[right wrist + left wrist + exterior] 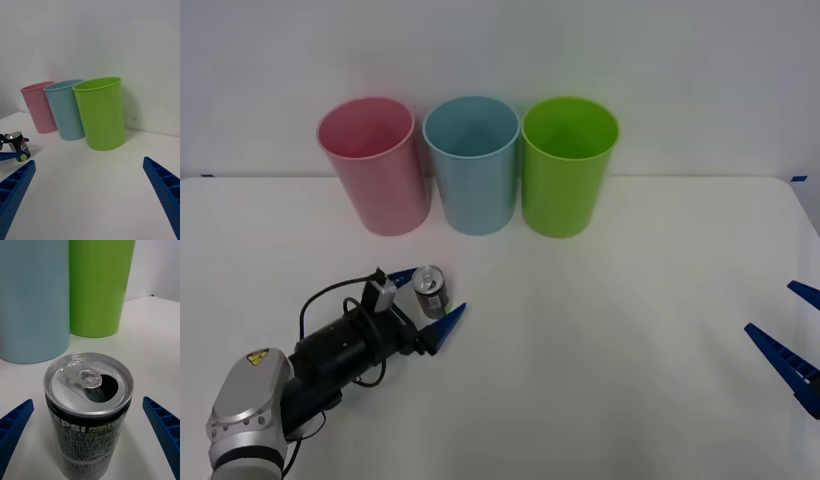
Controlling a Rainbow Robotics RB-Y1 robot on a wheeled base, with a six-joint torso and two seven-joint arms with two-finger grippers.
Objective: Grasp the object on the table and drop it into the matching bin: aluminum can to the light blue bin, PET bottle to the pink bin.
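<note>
Blue ribbed fingers of the left gripper (430, 297) sit spread wide on either side of the aluminum can (431, 290), low over the table (610, 330), with the arm reaching forward and to the right from the lower left corner of the front view. The jaws are open and not squeezing anything; in the left wrist view there's clear white tabletop between each finger (15, 427) and the can, so no contact yet.

Can stands upright on the table, on the robot's left side, well in front of the row of bins and roughly facing the gap between the pink bin (373, 165) and the light blue bin (472, 163). It's a short dark grey can with a silver top, pull tab on and the mouth already punched open, Pepsi Zero lettering wrapped around the side and a yellow-green mark low down.

Lime green bin (568, 165) is the third one, at the right end of the row, with light blue in the middle. All three stand upright and close together at the far edge.

Right gripper (792, 340) hangs over the right edge of the table, fingers wide apart, holding nothing.
</note>
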